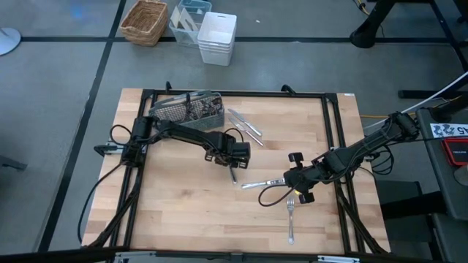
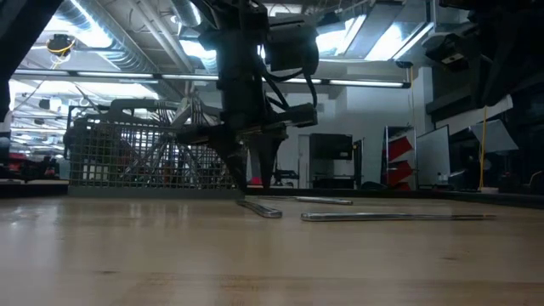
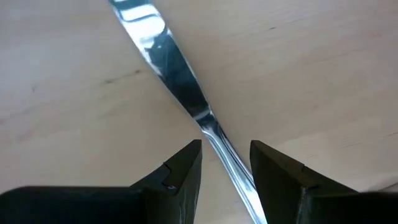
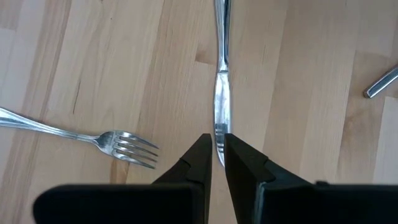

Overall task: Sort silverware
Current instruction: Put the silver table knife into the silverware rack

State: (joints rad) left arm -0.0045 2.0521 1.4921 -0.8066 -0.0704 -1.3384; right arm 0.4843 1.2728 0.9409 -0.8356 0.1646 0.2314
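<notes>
Currently, the left gripper [image 1: 232,165] is positioned low over the middle of the wooden table [image 1: 183,212], just in front of the wire-mesh caddy [image 1: 186,109] that stands at the table's far left area with utensils inside it. Its fingers [image 3: 180,171] are spread and straddle the handle of a knife [image 3: 177,84] lying flat on the wood; the left wrist view shows a gap on each side of the handle, so the fingers are not pressing on it. The low view shows the same gripper [image 2: 255,166] pointing straight down with its tips close to the table surface. The right gripper [image 1: 294,191] is positioned at the table's right-centre, but higher up. Its fingers [image 4: 199,162] are nearly pressed together, with the blade tip of a second knife [image 4: 221,93] visible through the narrow slot between them; the knife lies on the table below, not pinched. A fork [image 4: 93,140] lies flat just beside that gripper, apart from the knife. Further silverware [image 1: 245,124] lies loose on the table just beside the caddy. Beyond the table's far edge, a wicker basket [image 1: 144,22] and a white bin [image 1: 217,38] stand on the floor.
</notes>
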